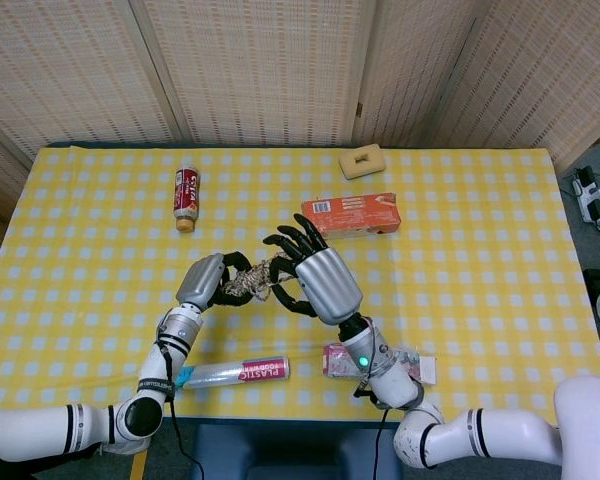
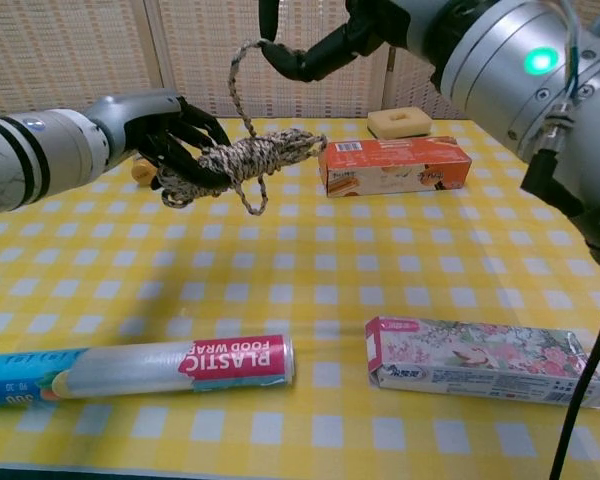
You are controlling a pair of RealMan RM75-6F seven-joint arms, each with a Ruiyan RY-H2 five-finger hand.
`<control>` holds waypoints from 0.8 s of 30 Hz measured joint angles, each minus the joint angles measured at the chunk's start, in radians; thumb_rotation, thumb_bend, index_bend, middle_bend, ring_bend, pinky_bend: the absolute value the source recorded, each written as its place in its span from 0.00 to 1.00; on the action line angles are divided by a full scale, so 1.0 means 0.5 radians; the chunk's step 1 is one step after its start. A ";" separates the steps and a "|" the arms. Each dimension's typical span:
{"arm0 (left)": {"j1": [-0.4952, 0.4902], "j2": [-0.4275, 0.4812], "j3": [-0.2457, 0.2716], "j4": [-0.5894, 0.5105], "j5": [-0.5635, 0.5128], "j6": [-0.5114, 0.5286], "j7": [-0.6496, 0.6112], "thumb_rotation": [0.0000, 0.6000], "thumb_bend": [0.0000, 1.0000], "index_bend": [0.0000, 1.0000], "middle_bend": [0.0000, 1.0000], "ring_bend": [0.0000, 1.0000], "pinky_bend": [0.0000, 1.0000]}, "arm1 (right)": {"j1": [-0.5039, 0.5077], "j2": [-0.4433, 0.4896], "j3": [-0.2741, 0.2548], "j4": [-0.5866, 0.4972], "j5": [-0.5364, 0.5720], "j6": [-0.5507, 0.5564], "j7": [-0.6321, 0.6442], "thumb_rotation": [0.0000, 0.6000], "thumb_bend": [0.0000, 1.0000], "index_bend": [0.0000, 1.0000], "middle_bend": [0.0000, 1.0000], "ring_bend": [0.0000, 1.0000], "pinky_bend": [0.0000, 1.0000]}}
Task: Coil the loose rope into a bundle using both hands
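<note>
From the head view, the left hand [image 1: 208, 281] grips the coiled rope [image 1: 248, 285] above the tabletop [image 1: 80, 220], its fingers wrapped round the bundle. The right hand [image 1: 315, 277] sits just beside the bundle on the side away from the left hand, raised higher and pinching a loose strand of the rope. An orange box [image 1: 350, 213] lies beyond the right hand. From the chest view, the left hand [image 2: 165, 135] clutches the rope [image 2: 245, 160], while the right hand [image 2: 325, 45], raised above it, pinches a loose strand rising from the bundle. A plastic wrap roll [image 2: 140, 368] lies below the left hand, nearer the camera.
</note>
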 measured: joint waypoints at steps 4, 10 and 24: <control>0.051 -0.006 -0.078 0.005 -0.029 0.047 -0.156 1.00 0.61 0.77 0.77 0.77 0.81 | -0.084 0.017 -0.090 -0.013 -0.097 0.074 0.070 1.00 0.55 0.69 0.27 0.15 0.02; 0.152 0.035 -0.211 -0.009 -0.053 0.009 -0.483 1.00 0.61 0.77 0.77 0.77 0.81 | -0.208 0.034 -0.205 0.048 -0.151 0.136 0.187 1.00 0.56 0.69 0.26 0.15 0.02; 0.428 0.197 -0.397 -0.170 0.208 -0.139 -1.197 1.00 0.61 0.77 0.77 0.77 0.81 | -0.281 -0.031 -0.226 0.405 0.019 -0.068 0.394 1.00 0.56 0.69 0.29 0.19 0.02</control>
